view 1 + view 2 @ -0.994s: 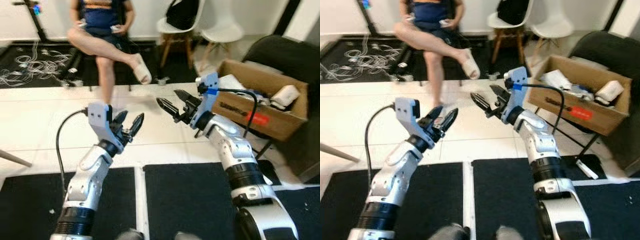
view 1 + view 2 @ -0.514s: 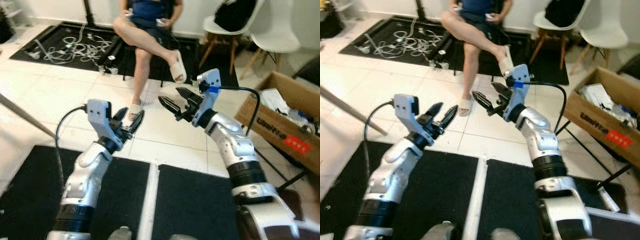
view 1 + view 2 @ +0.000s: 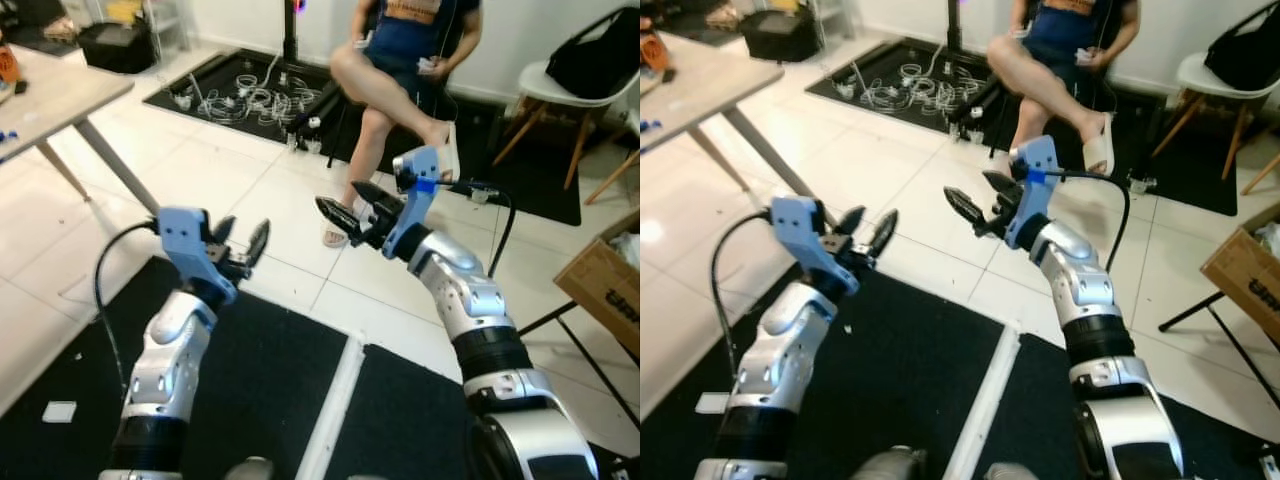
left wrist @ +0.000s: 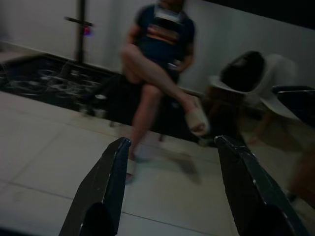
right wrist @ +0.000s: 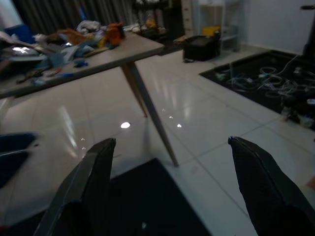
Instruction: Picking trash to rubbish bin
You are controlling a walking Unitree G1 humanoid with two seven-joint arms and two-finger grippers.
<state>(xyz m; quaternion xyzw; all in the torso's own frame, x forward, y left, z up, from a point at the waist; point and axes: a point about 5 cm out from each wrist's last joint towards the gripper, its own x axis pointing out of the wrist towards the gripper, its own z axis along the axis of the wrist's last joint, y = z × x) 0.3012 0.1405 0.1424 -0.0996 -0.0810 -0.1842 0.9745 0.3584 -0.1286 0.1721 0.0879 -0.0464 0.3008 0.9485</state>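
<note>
A small white scrap (image 3: 60, 411) lies on the black floor mat (image 3: 260, 390) near my left side. A brown cardboard box (image 3: 605, 285) shows at the right edge. My left gripper (image 3: 242, 240) is held up in front of me, open and holding nothing. My right gripper (image 3: 345, 205) is also raised, open, with nothing between its fingers. Neither is near the scrap or the box. In the left wrist view the open fingers (image 4: 108, 191) frame a seated person (image 4: 157, 73). In the right wrist view the fingers (image 5: 83, 191) frame a cluttered table (image 5: 74, 54).
A person (image 3: 400, 70) sits ahead with crossed legs. A grey table (image 3: 60, 95) stands at the left on slanted legs. Tangled cables (image 3: 250, 95) lie on a far black mat. A white chair (image 3: 590, 70) with a black bag stands at the back right.
The whole view has swung to the left: the cardboard box slid to the right edge and the grey table came into sight. Both grippers stay raised and open.
</note>
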